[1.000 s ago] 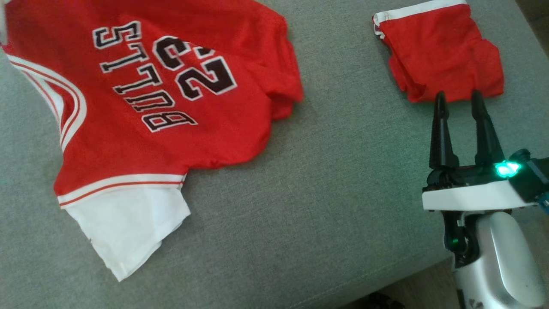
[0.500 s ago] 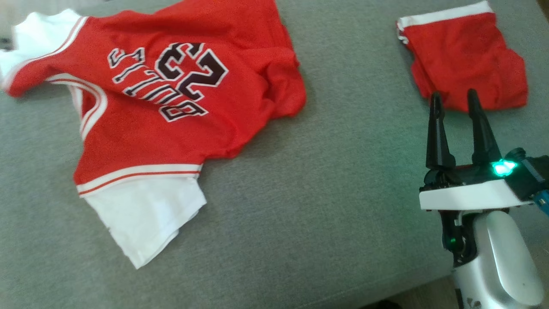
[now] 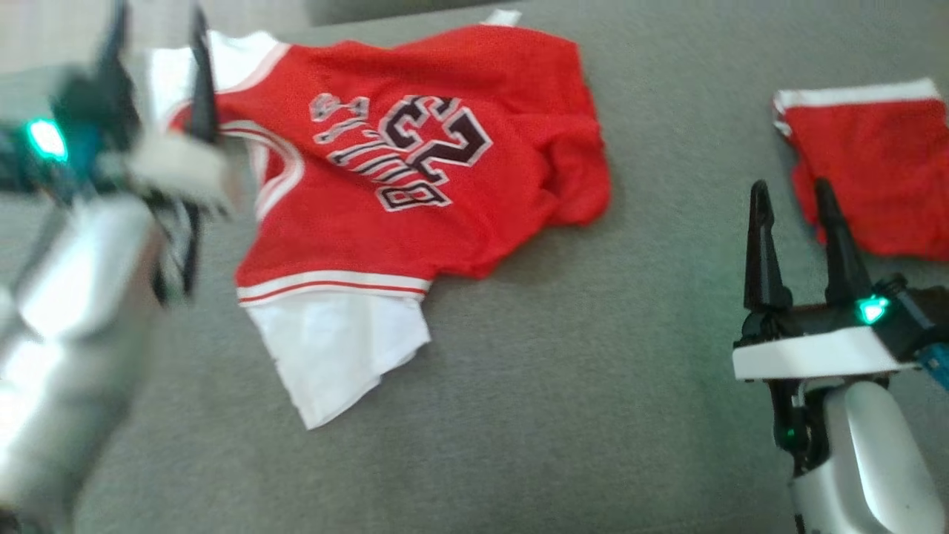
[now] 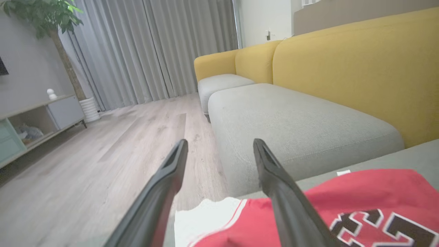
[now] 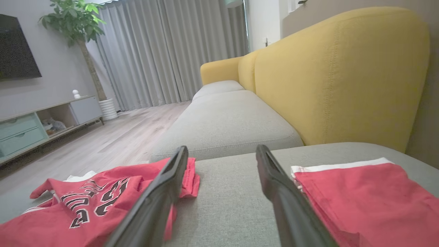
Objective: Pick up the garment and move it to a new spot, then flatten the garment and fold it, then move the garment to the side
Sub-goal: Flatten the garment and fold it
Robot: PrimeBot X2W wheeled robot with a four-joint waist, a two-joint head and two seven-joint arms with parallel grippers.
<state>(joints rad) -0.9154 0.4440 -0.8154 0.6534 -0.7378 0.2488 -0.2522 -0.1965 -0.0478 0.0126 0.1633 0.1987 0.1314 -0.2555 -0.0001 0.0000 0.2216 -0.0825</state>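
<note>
The jersey (image 3: 415, 222) looked soft and floppy; grab its white sleeve (image 3: 334, 356). Left gripper (image 3: 158, 26) and right gripper (image 3: 789, 191) were open.

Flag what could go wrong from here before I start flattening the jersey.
The jersey lies rumpled, its hem side bunched; folding it like this would likely trap creases.
Its white sleeve sits at the cushion edge by the open left gripper; an outward pull might drag it off.
The open right gripper hovers close to the red shorts and could snag them.
</note>
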